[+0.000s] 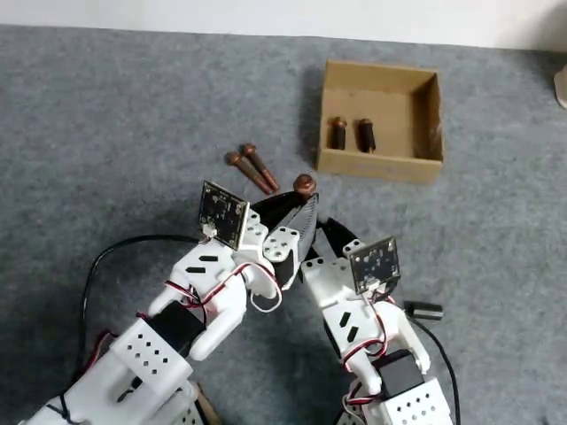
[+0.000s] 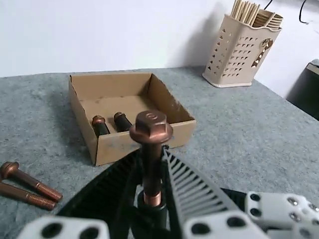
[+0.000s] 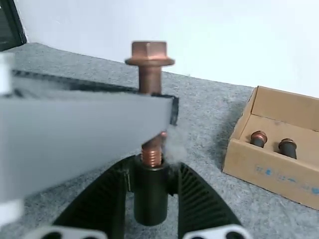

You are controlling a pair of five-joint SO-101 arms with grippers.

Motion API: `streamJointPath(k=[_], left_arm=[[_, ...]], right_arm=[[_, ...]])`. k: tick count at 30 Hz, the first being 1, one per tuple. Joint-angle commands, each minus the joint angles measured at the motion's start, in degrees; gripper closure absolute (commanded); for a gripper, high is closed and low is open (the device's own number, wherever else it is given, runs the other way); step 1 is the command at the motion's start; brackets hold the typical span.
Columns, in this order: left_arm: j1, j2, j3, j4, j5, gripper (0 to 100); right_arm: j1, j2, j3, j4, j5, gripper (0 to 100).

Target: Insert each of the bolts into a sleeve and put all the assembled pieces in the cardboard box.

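**High view: bolt tip meeting the sleeve between your two claws**

Nearest you, a spare sleeve (image 1: 423, 310) is lying on the grey carpet (image 1: 106, 115) just right of the right arm, apparently waiting for a later pairing. A little farther out, your right claw (image 3: 151, 174) is clamping the sleeve (image 3: 150, 199) upright with its mouth facing up, so it is serving as a steady socket. Your left claw (image 2: 151, 167) is pinching the bolt (image 2: 151, 130) by the shank, head up, which is leaving the threaded tip free to go in. That tip is sitting at the sleeve's mouth. I judge the insertion is only beginning, since most of the shank is showing above. Beyond the claws to the left, two loose bolts (image 1: 261, 166) are lying side by side. Far right, the cardboard box (image 1: 379, 165) is holding two assembled pieces (image 1: 338, 133) close to its near wall. Blue print is showing on that wall in the right wrist view, too faint to read.
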Motion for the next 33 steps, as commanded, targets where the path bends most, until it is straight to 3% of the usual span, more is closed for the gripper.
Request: streamJointPath(k=[1, 7, 10, 17, 27, 33], left_arm=[[-0.2, -1.3, -0.6, -1.2, -0.4, 98], [-0.6, -1.3, -0.4, -1.0, 0.0, 69], [-0.2, -1.3, 0.0, -0.9, 0.0, 61], [-4.5, -1.5, 0.0, 0.0, 0.0, 60], [-6.7, -1.9, -1.9, 14.9, 0.0, 60], [-15.4, -1.9, -0.7, 18.3, 0.0, 60]], right_arm=[[-0.2, -0.5, 8.3, -0.4, -0.6, 99.5], [-0.2, -0.5, 8.3, -0.4, -0.6, 99.5], [-0.2, -0.5, 8.3, -0.4, -0.7, 99.5], [5.5, -0.4, 8.3, -0.1, -0.6, 99.5], [9.4, -0.5, 8.3, -0.1, -0.4, 99.5], [14.1, 0.1, 8.3, 0.7, -0.2, 99.5]])
